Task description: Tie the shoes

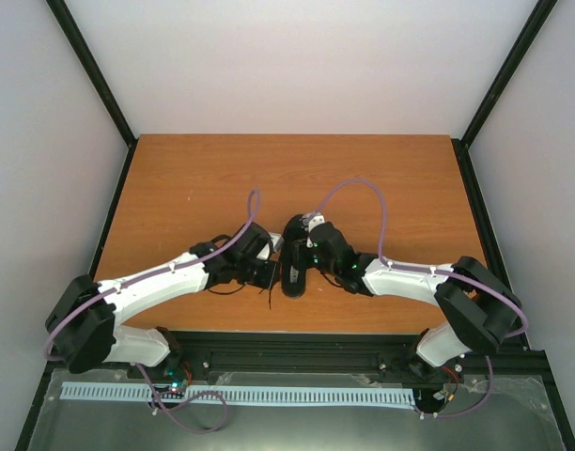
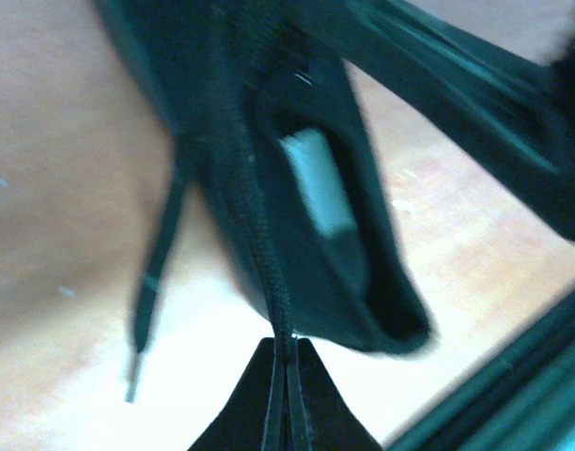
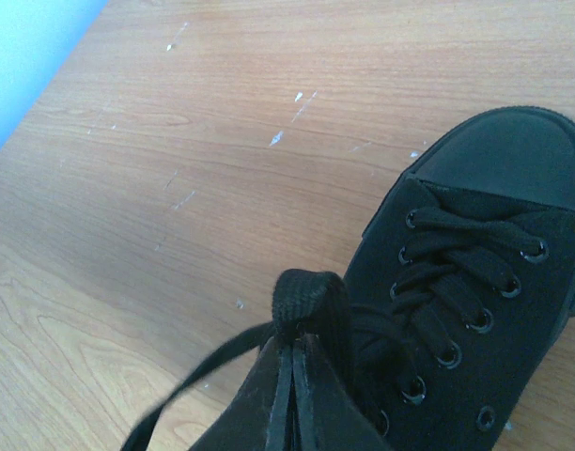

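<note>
A small all-black low-top shoe [image 1: 294, 258] sits on the wooden table between my two arms, toe toward the far side. In the right wrist view its toe cap and eyelets [image 3: 475, 282] fill the right half. My right gripper [image 3: 295, 346] is shut on a folded loop of black lace [image 3: 311, 301] beside the tongue; a loose tail [image 3: 203, 366] trails left. In the left wrist view the shoe's opening with its pale insole [image 2: 316, 183] is close up. My left gripper [image 2: 287, 349] is shut on a taut black lace [image 2: 259, 254] running up to the shoe. Another lace end [image 2: 156, 282] hangs loose.
The orange-brown table [image 1: 194, 188] has black frame rails along its sides and a dark rail [image 1: 297, 348] at the near edge. White walls enclose the cell. Purple cables [image 1: 363, 193] arc over both arms. The right arm's black link [image 2: 475, 85] crosses the left wrist view's upper right.
</note>
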Tool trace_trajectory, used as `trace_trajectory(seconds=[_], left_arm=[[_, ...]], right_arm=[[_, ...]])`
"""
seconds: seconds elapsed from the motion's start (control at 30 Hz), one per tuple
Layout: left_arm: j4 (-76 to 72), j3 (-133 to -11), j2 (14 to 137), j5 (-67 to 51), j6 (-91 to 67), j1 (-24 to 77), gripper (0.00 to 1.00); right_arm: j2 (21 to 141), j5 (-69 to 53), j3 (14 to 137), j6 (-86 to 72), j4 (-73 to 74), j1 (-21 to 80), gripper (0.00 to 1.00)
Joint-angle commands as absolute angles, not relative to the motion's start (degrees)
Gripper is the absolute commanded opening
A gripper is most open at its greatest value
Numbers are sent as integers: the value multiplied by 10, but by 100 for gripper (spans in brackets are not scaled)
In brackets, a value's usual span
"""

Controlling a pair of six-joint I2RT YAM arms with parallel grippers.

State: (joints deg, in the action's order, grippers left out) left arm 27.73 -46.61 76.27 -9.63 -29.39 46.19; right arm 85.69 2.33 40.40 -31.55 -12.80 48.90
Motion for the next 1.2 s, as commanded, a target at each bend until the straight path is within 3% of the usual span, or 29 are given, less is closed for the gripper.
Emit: trace_trajectory(seconds=[0.0,0.53,0.73,1.07,1.17], left_arm=[[282,-481,720,-154,-376,497,1],[259,-563,816,-155,-400,597,2],[265,-540,790,-121,-404,598,32],[352,-550,723,-26,-360,584,68],[345,-539,691,-43,-345,531,73]], right_arm=[[867,21,417,-317,-121,492,3],[843,30,407,-318,-102,491,3],[839,28,404,-318,-104,491,3],[820,16,388,-300,-124,491,3],[817,6,375,-295,-143,491,3]])
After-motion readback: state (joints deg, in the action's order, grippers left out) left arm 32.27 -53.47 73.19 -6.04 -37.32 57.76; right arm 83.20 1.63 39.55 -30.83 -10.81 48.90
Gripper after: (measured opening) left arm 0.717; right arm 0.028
